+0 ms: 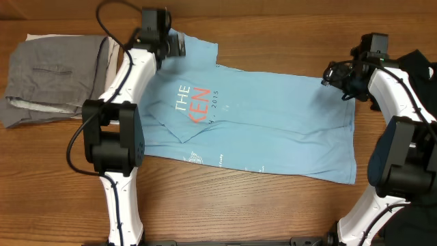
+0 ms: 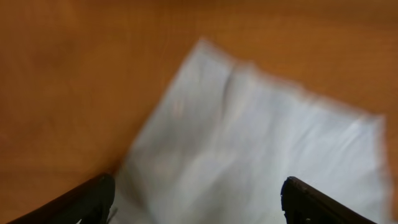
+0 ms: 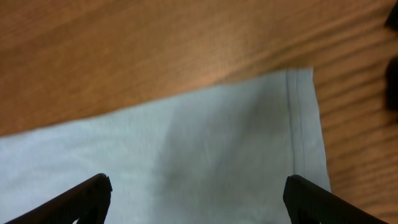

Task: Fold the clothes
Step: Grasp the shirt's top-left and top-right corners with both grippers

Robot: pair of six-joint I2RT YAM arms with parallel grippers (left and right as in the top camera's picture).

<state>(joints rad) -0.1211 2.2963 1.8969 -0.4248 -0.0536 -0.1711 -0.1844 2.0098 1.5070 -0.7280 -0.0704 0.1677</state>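
1. At the far left of the wooden worktop point(image 1: 273, 27) lies a pile of folded grey trousers point(image 1: 51, 75), apart from the shirt
2. My left hand point(image 1: 176, 45) hovers at the top left corner of the light blue T-shirt point(image 1: 273, 126), over a sleeve; in the left wrist view my fingers point(image 2: 87, 200) stand wide apart and empty, with blurred blue cloth below them
3. The T-shirt lies spread across the middle of the worktop; a flap of cloth covers part of the chest lettering, leaving "THE" in white and "EN" in orange-red
4. My right hand point(image 1: 336, 72) is at the shirt's top right corner, fingers point(image 3: 81, 200) wide apart and gripping nothing, above the stitched hem point(image 3: 298, 124); I cannot tell whether they touch the cloth
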